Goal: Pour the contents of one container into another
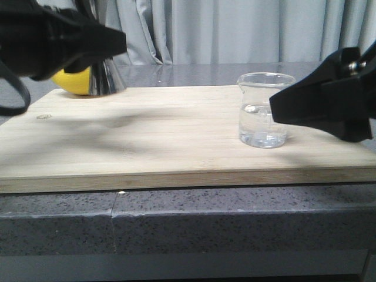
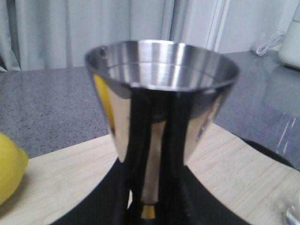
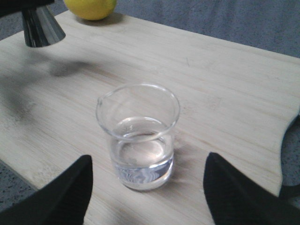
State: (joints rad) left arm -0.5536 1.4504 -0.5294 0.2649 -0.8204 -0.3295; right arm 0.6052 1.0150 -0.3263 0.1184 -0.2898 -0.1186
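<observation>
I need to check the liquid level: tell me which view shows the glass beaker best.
The right wrist view: the beaker sits whole and close, liquid low inside. The front view shows it side-on, partly behind the right gripper. The left wrist view catches only a sliver at the edge.

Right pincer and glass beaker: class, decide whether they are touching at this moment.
Apart. In the right wrist view the right pincer is open, its fingers flanking the glass beaker with bare wooden board showing on each side.
</observation>
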